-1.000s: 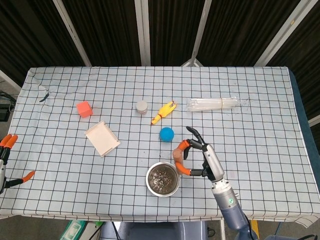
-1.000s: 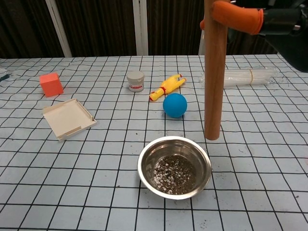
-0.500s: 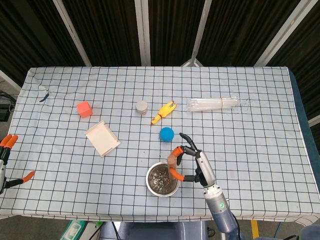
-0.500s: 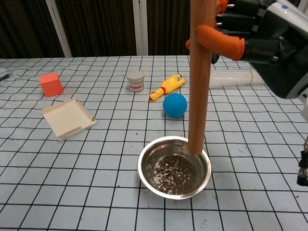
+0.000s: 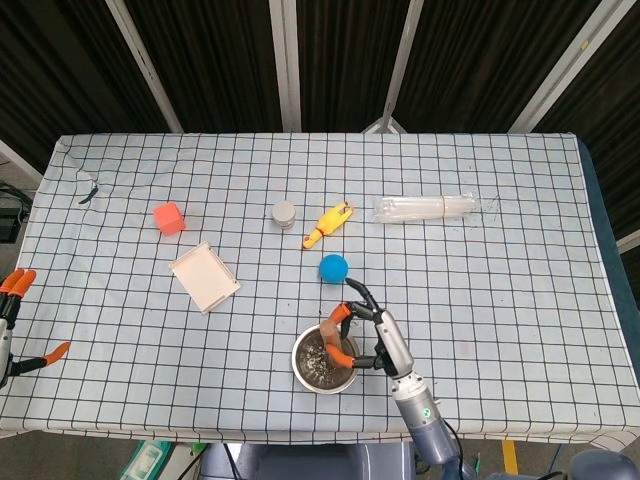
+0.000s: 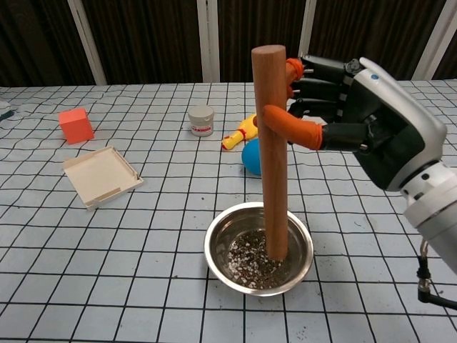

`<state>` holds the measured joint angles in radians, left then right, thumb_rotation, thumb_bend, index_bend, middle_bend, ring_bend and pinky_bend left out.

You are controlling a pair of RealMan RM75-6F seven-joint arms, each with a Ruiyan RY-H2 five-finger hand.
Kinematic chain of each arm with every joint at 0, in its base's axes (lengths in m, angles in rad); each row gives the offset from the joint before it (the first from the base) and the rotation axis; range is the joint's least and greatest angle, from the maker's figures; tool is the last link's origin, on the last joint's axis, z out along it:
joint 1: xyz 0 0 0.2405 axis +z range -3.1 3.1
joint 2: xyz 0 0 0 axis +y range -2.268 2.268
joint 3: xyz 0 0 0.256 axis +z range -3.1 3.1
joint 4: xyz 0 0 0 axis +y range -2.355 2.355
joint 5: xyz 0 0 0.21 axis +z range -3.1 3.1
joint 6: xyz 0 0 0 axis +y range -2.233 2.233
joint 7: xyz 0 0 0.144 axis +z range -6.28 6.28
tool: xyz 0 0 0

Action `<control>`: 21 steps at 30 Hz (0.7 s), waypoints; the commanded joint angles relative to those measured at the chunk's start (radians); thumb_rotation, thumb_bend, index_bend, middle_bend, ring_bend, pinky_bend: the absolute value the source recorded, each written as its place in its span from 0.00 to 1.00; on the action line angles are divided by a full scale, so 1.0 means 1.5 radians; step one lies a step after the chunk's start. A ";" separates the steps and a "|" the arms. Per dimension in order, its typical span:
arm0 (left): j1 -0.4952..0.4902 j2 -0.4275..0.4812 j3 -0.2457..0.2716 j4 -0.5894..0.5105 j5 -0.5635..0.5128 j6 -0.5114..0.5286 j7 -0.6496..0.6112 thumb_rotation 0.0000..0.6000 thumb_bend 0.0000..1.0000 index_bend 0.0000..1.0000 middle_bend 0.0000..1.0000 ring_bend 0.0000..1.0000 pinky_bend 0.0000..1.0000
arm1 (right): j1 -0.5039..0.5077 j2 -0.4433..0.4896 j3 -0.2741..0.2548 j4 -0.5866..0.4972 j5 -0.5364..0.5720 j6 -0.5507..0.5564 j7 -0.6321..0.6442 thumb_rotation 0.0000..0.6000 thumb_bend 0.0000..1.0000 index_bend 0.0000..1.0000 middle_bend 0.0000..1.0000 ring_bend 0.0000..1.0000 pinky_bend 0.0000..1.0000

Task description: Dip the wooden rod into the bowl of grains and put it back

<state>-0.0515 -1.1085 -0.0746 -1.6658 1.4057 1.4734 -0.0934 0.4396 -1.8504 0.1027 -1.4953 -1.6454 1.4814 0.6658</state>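
My right hand (image 6: 357, 121) (image 5: 372, 335) grips the wooden rod (image 6: 271, 153) (image 5: 333, 332) and holds it upright. The rod's lower end hangs just above the grains inside the steel bowl (image 6: 218, 268) (image 5: 300, 370), near the bowl's right side. The bowl sits at the table's front middle, holding dark and pale grains. My left hand (image 5: 10, 320) shows only at the far left edge of the head view, off the table, orange fingertips apart and holding nothing.
A blue ball (image 5: 333, 267) lies just behind the bowl, with a yellow rubber chicken (image 5: 328, 223) and a small white jar (image 5: 284, 213) beyond. An open white box (image 5: 205, 277) and an orange cube (image 5: 168, 217) sit at left. A clear plastic bag (image 5: 432, 208) lies back right.
My right hand moved left and down with the rod. The rod's tip went from hanging beside the bowl to hanging just above the grains.
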 commanded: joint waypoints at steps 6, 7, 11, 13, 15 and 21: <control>0.000 0.000 0.000 0.001 0.000 -0.001 -0.001 1.00 0.06 0.00 0.00 0.00 0.00 | 0.000 -0.029 -0.006 0.035 0.004 -0.005 0.010 1.00 0.60 0.73 0.64 0.65 0.10; 0.000 0.000 0.001 0.001 0.001 -0.001 -0.001 1.00 0.06 0.00 0.00 0.00 0.00 | 0.000 -0.033 -0.006 0.040 0.004 -0.005 0.010 1.00 0.60 0.73 0.64 0.65 0.10; -0.001 0.001 0.000 0.000 0.001 -0.001 -0.002 1.00 0.06 0.00 0.00 0.00 0.00 | 0.001 -0.044 -0.007 0.055 0.003 -0.007 0.006 1.00 0.60 0.73 0.64 0.65 0.10; 0.000 0.001 0.001 0.000 0.001 -0.001 -0.003 1.00 0.06 0.00 0.00 0.00 0.00 | 0.001 -0.046 -0.007 0.058 0.004 -0.007 0.007 1.00 0.60 0.73 0.64 0.65 0.10; -0.001 0.001 0.001 0.001 0.001 -0.002 -0.005 1.00 0.06 0.00 0.00 0.00 0.00 | 0.001 -0.046 -0.005 0.058 0.003 -0.006 0.007 1.00 0.60 0.73 0.64 0.65 0.10; 0.000 0.002 0.001 0.000 0.003 -0.001 -0.006 1.00 0.06 0.00 0.00 0.00 0.00 | 0.001 -0.043 -0.004 0.053 0.001 -0.005 0.001 1.00 0.60 0.73 0.64 0.65 0.10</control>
<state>-0.0522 -1.1055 -0.0726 -1.6651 1.4107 1.4719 -0.1031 0.4416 -1.9154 0.0965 -1.4155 -1.6437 1.4738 0.6669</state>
